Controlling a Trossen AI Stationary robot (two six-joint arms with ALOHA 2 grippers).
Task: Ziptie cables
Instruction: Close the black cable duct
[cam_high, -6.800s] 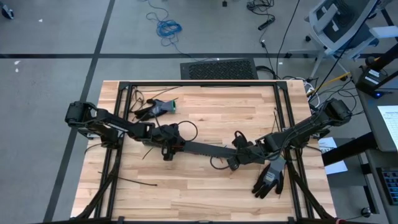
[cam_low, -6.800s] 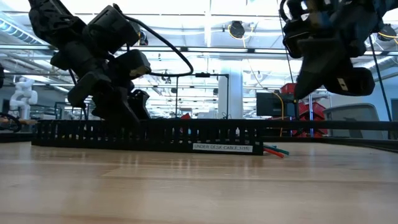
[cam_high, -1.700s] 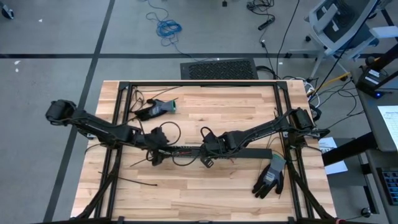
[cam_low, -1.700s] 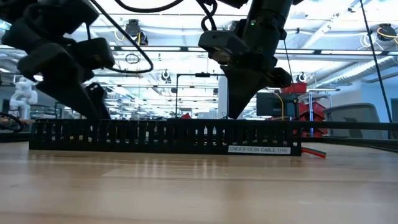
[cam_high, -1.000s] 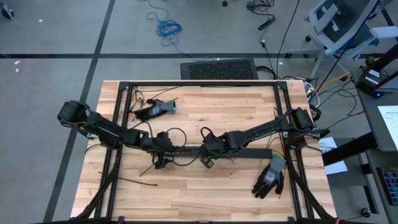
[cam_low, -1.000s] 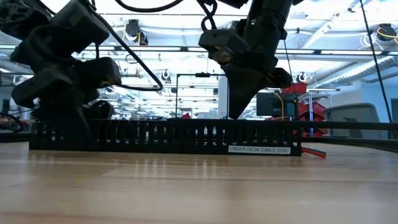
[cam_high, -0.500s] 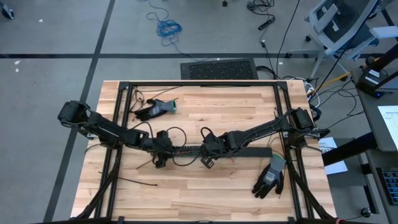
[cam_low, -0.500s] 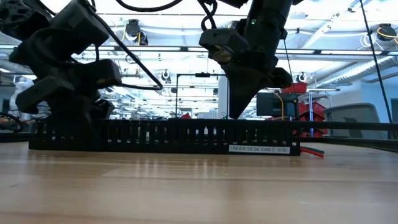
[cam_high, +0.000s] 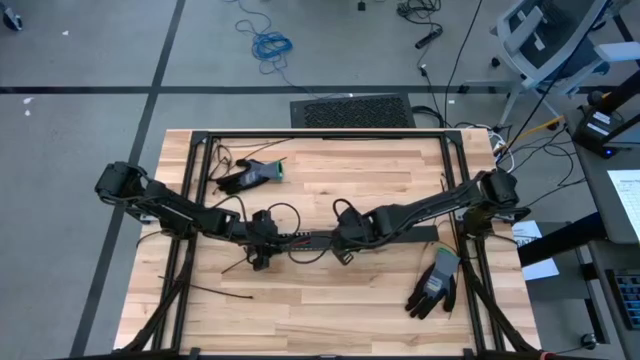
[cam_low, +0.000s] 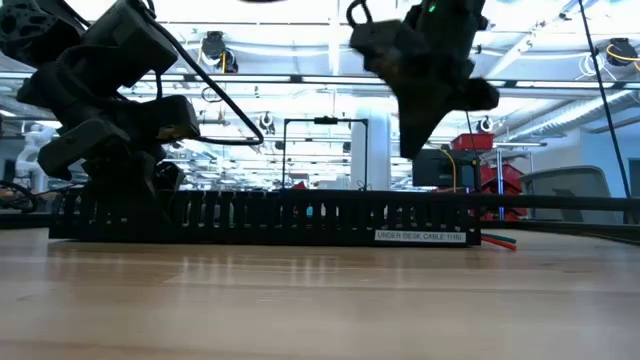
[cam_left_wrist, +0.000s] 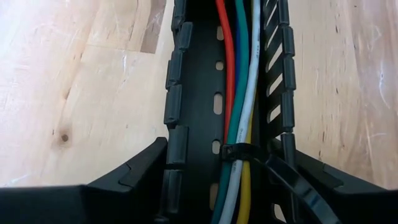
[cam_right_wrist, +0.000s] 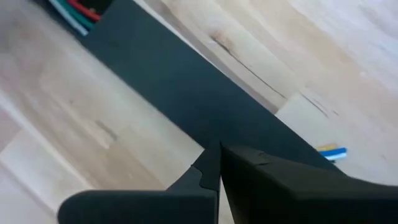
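A long black slotted duct (cam_high: 415, 241) lies across the table's middle. The cables (cam_left_wrist: 239, 74), red, green, white, yellow and blue, run inside it, and their ends (cam_low: 500, 240) stick out at its right end. A black ziptie (cam_left_wrist: 239, 151) is looped round the cables, its tail (cam_left_wrist: 292, 186) trailing off to one side. My left gripper (cam_left_wrist: 230, 154) sits over the duct's left end (cam_high: 258, 252), one finger on each side. My right gripper (cam_low: 418, 140) hangs shut above the duct's middle (cam_high: 345, 248) with nothing in it. My left gripper holds the duct near its left end, one finger against each outer side wall (cam_left_wrist: 176, 146) (cam_left_wrist: 286, 149), with the cables and ziptie between the fingers. It comes slanting down from the table's left, pointing along the duct. The duct lies flat on the table.
A black glove (cam_high: 433, 285) lies at the near right and another dark glove (cam_high: 250, 175) at the far left. Loose black zipties (cam_high: 215, 292) lie near the left front. A black frame (cam_high: 320, 134) borders the table.
My right gripper has shifted toward the table's middle, staying shut. The duct's right end has swung toward the table's back, and my left gripper has moved a little to the left.
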